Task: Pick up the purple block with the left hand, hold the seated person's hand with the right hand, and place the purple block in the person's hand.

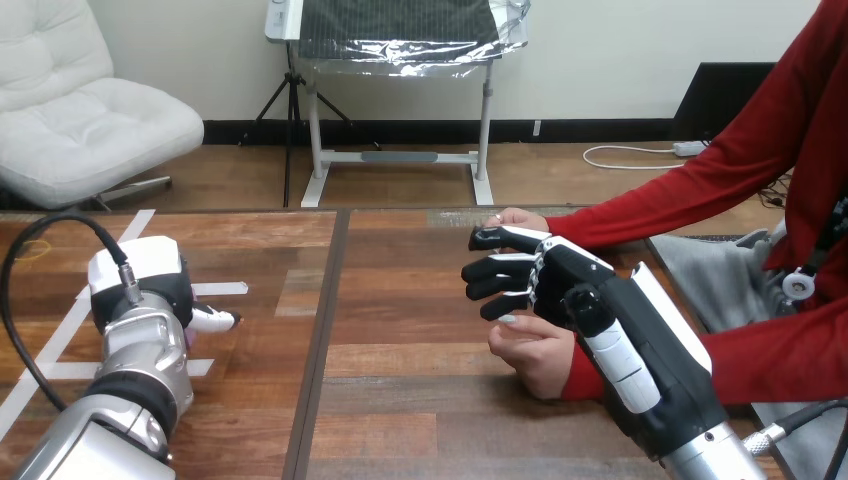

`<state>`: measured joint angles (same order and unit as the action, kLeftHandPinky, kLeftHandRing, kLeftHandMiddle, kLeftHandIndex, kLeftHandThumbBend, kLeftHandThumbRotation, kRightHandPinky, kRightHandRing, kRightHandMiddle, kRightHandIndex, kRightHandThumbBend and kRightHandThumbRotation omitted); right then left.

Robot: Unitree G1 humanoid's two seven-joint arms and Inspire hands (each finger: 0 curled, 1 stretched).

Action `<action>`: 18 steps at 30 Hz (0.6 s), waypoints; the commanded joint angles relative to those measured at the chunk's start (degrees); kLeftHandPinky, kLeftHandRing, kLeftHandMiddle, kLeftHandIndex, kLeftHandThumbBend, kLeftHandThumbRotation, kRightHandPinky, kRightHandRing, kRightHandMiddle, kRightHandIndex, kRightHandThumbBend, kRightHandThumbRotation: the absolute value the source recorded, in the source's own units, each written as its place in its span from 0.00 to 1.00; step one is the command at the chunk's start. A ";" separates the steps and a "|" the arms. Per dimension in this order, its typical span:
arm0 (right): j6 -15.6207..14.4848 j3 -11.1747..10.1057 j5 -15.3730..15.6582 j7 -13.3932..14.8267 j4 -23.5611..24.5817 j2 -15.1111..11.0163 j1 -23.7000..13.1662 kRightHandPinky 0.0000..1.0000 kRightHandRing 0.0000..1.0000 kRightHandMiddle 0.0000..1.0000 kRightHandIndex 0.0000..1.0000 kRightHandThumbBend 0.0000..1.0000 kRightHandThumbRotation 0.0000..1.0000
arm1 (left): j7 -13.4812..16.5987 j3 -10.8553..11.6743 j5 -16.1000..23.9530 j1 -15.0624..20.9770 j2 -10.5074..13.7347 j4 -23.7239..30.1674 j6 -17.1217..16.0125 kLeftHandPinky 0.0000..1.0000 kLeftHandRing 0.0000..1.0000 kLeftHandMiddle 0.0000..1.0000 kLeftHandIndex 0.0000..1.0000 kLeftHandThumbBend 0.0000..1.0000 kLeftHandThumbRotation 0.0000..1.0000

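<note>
Middle right, the right hand (578, 300) lay over the person's lower hand (535, 357). The left hand (142, 285) sat lower left. I could not tell either grip.

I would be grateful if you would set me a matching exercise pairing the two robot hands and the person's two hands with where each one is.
Things:
1. left robot hand
2. right robot hand
3. person's farther hand
4. person's nearer hand

Places:
A. just below the right robot hand in the view
B. at the view's left, over white tape
C. between the person's two hands
D. toward the far edge of the table, beyond the right robot hand

Pairs: 1-B, 2-C, 3-D, 4-A.
</note>
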<state>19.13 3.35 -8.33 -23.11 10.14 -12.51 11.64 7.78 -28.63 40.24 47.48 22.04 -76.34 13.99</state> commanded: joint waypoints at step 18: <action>-1.39 -0.88 -1.67 -0.05 4.58 -1.59 -1.68 0.63 0.69 0.70 0.76 0.89 0.95 | 0.31 0.08 0.05 4.98 0.17 0.07 -0.38 0.91 0.89 0.90 0.85 0.70 0.50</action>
<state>17.99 3.32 -9.01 -23.24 11.16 -13.83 11.66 7.77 -28.47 40.20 47.48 22.03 -76.42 13.83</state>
